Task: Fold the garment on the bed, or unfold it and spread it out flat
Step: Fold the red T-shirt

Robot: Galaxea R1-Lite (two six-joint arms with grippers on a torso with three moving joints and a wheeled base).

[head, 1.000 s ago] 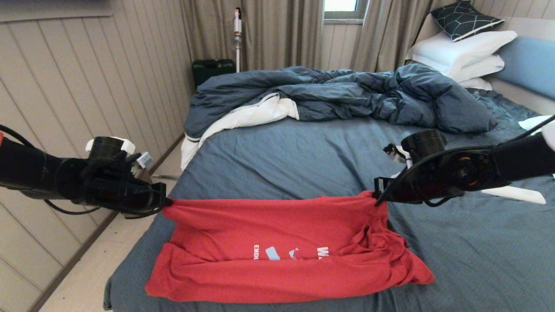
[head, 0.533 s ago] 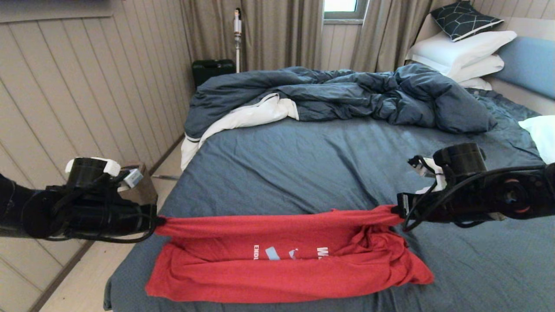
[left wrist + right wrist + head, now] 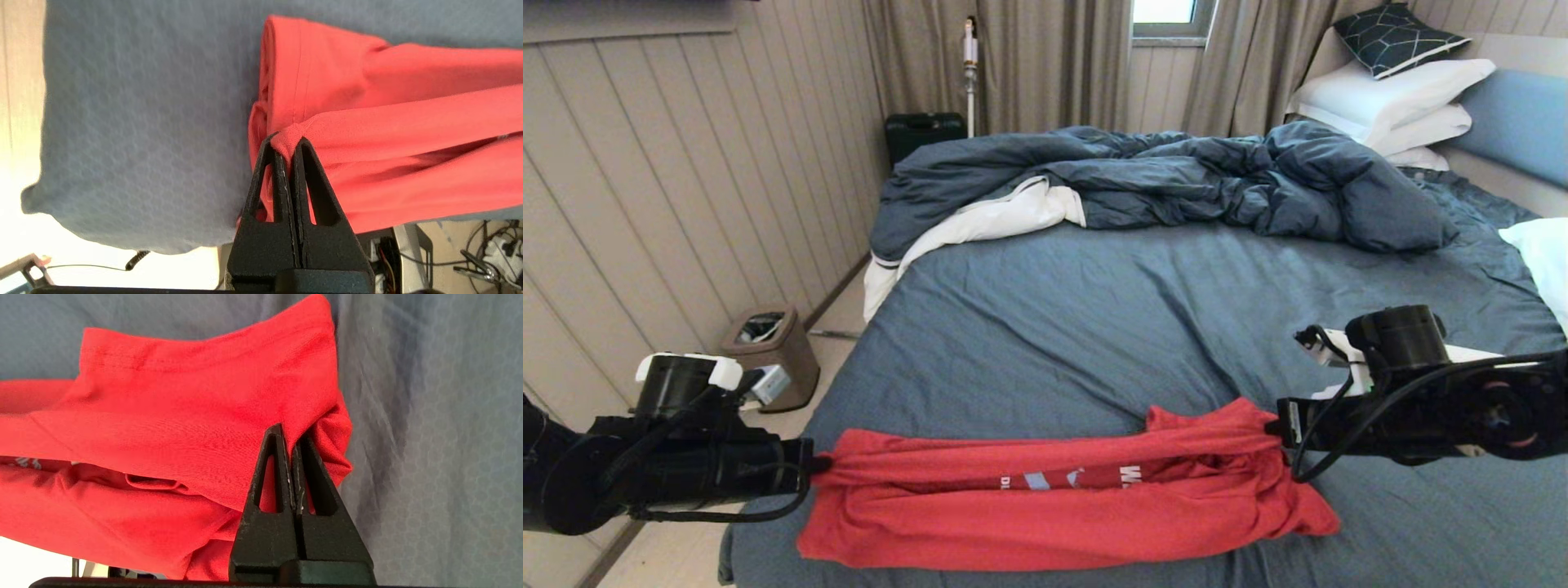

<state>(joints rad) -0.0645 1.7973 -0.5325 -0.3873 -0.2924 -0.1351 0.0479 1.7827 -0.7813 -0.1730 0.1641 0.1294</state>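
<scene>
The red garment [image 3: 1054, 514] lies across the near edge of the bed [image 3: 1094, 327], its far layer doubled toward me so only a strip of the white print shows. My left gripper [image 3: 818, 464] is shut on the garment's left corner [image 3: 286, 136] at the bed's left edge. My right gripper [image 3: 1270, 426] is shut on the right corner [image 3: 292, 437]. Both hold the upper layer stretched between them, low over the lower layer. The black fingers [image 3: 304, 179] pinch a fold of cloth; the right arm's fingers [image 3: 271, 469] do the same.
A rumpled dark blue duvet [image 3: 1160, 180] with white lining fills the far half of the bed. White pillows [image 3: 1388, 98] and the blue headboard [image 3: 1519, 122] are at the far right. A small brown bin [image 3: 768, 343] stands on the floor left of the bed.
Both grippers moved toward me and down, carrying the garment's far edge over the near part. More of the chest print is now covered. The bin, hidden behind the left arm before, now shows.
</scene>
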